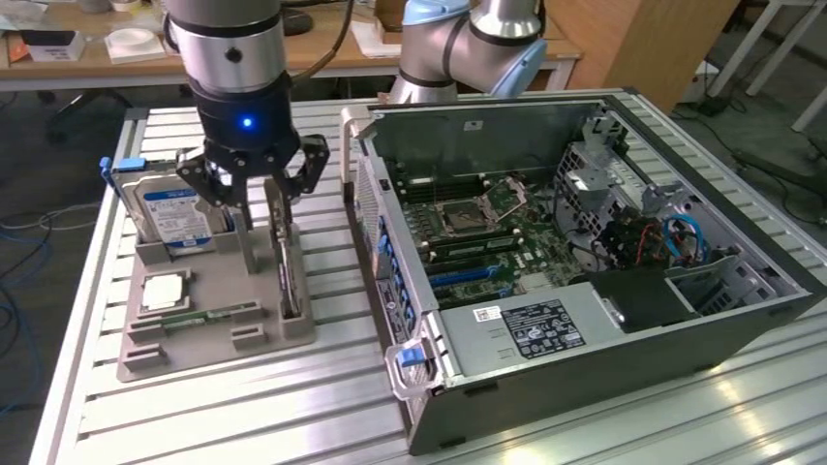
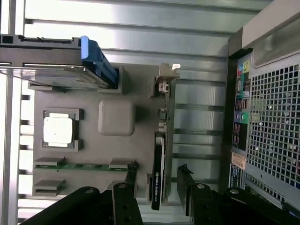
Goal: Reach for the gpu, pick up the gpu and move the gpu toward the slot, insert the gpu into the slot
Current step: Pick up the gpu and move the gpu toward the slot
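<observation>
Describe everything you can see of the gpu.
The gpu is a thin dark card with a pale metal bracket at one end. It stands on edge in a slot of the grey holder, beside the open computer case. The gripper hangs over it, jaws open to either side, not gripping.

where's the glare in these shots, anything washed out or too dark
Exterior view: bright glare on the table slats beside the case, a blue light glowing on the arm. Wrist view: slats past the tray blown out white, while the gpu and open pincer read nearly black against the grey tray.
</observation>
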